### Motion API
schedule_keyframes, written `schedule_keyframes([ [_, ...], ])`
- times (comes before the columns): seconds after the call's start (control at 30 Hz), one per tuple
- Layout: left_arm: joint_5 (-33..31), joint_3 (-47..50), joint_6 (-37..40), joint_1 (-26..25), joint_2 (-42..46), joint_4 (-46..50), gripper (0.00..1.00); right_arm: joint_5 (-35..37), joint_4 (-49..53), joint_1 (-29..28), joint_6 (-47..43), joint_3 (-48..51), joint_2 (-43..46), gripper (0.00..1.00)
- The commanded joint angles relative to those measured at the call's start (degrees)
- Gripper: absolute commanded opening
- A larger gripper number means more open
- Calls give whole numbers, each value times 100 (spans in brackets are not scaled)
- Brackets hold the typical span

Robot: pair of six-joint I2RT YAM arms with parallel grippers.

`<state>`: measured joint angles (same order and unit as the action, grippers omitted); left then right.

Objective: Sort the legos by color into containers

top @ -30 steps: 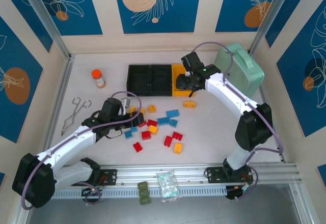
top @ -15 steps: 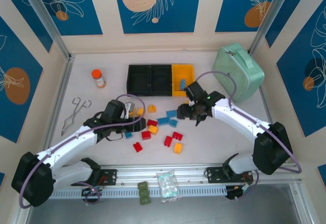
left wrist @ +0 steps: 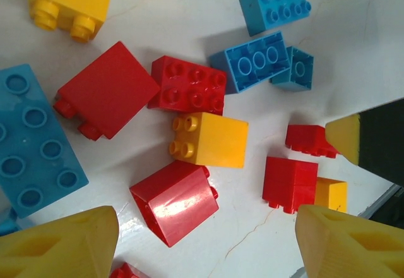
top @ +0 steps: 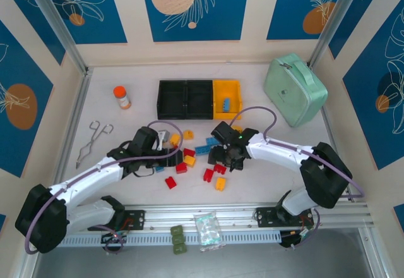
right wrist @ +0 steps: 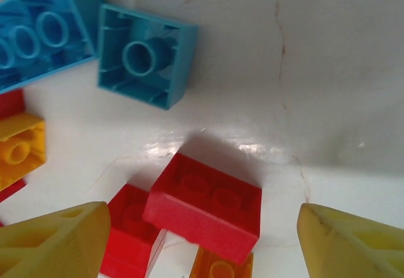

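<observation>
Top external: blue lego (top: 225, 105) inside the yellow container (top: 233, 91)

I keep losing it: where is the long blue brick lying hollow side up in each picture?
Top external: long blue brick, just below mid-picture.
Left wrist: the brick sits upper right of centre.
Right wrist: the brick is in the top left corner, cut by the edge.
Shared landmark: the small square blue brick, also hollow side up, beside its end in both wrist views.
</observation>
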<state>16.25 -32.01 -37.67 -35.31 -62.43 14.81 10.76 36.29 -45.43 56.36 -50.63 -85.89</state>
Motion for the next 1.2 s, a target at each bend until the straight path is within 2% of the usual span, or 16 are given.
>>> schedule_keyframes([
  [0.0,29,155,-108,-67,42,-217,74,53,-9,-58,306,-112,-333,76],
  [0.17,12,236,-139,-79,79,-257,74,6,30,-150,437,-186,-673,68],
  [0.33,-17,330,-159,-77,151,-290,74,118,29,-159,490,-105,-589,44],
  [0.4,-17,328,-162,-73,139,-320,74,200,100,-155,453,-129,-512,38],
  [0.5,-17,327,-179,-80,109,-385,74,361,296,-157,384,-220,-383,34],
  [0.8,-265,166,-332,-77,102,-439,74,799,868,-39,-270,-1003,97,34],
  [0.97,-769,-117,-414,-53,109,-142,75,744,845,238,-841,-1771,-170,35],
  [1.17,-1121,-480,-477,55,126,122,75,643,890,535,-1471,-3025,-923,35],
])
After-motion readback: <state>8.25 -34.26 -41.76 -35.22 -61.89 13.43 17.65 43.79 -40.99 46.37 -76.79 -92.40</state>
